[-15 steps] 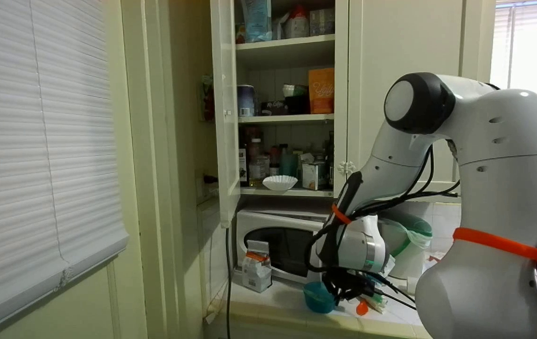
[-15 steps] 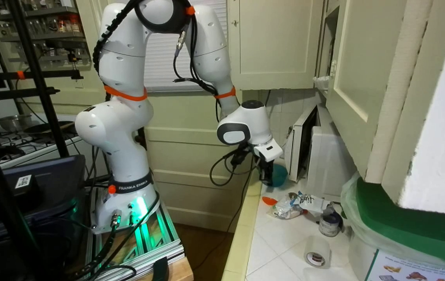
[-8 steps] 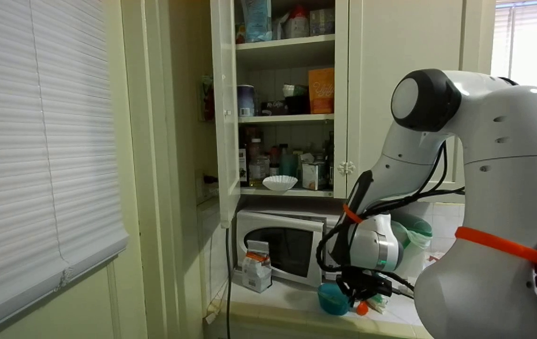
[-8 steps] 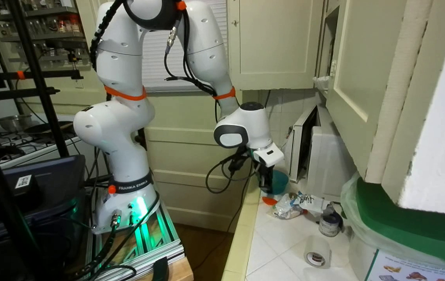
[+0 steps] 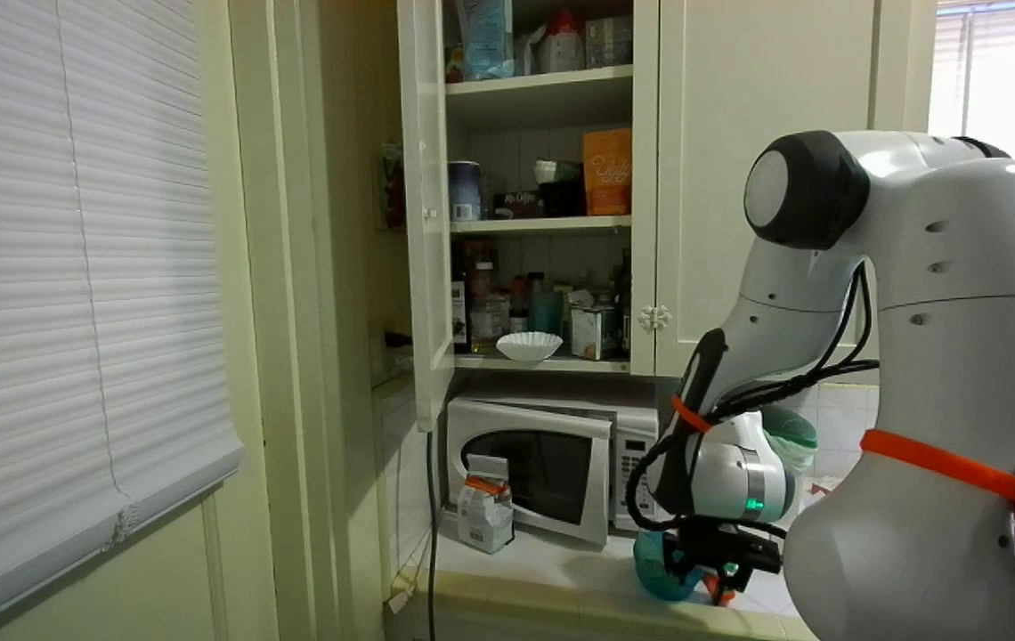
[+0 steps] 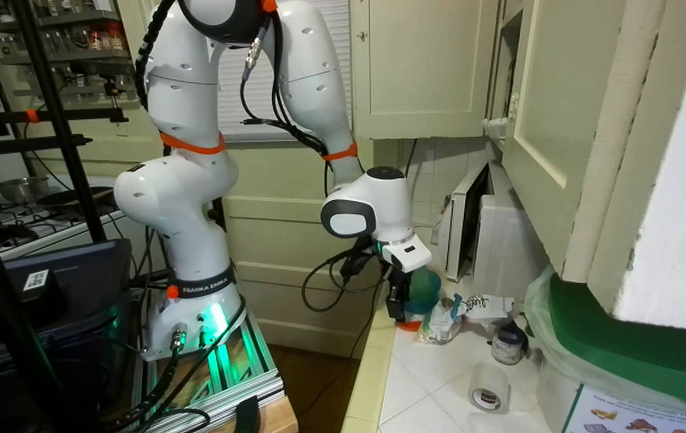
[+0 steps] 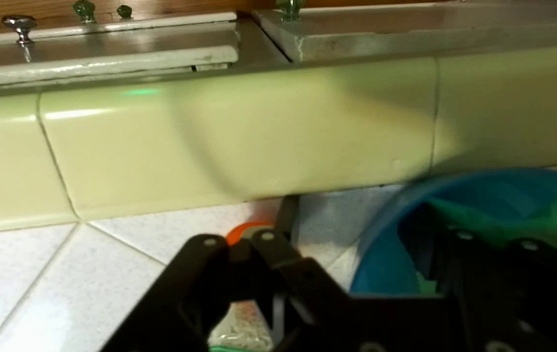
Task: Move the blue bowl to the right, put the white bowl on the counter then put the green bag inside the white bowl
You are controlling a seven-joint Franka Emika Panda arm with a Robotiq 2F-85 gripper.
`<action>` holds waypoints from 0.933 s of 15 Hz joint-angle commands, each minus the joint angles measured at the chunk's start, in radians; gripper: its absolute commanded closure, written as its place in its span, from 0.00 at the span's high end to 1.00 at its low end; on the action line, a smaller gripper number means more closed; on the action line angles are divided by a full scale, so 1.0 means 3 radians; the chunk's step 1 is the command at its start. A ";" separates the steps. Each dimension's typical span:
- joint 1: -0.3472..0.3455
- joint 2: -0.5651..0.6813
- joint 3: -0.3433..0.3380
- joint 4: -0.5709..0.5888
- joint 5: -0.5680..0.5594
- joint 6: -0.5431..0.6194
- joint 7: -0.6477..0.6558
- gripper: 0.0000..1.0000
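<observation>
Evidently, my gripper (image 7: 342, 239) stands widely spread, clasping nothing, a wall of the blue bowl (image 7: 488, 188) between its fingers; this round bowl sits on the counter (image 7: 112, 264), mouth facing the wrist view.

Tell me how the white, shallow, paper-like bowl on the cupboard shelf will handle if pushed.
The white pleated bowl looks thin-walled, so probably light and crushable. It may tip, since it flares from a narrower base. It sits near the front of the pale flat shelf, so it could fall.

A kitchen with stove (image 6: 48, 236), microwave (image 5: 552, 472), stocked cupboard (image 5: 540, 226), tiled counter (image 6: 418, 376)
</observation>
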 commanded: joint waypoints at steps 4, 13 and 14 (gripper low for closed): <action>0.0181 -0.0124 -0.0260 -0.0247 -0.0200 0.0053 0.0029 1.00; 0.1256 -0.0175 -0.1556 -0.0161 -0.0122 0.0006 -0.0072 1.00; 0.1349 -0.0165 -0.1655 -0.0157 -0.0127 0.0020 -0.0061 1.00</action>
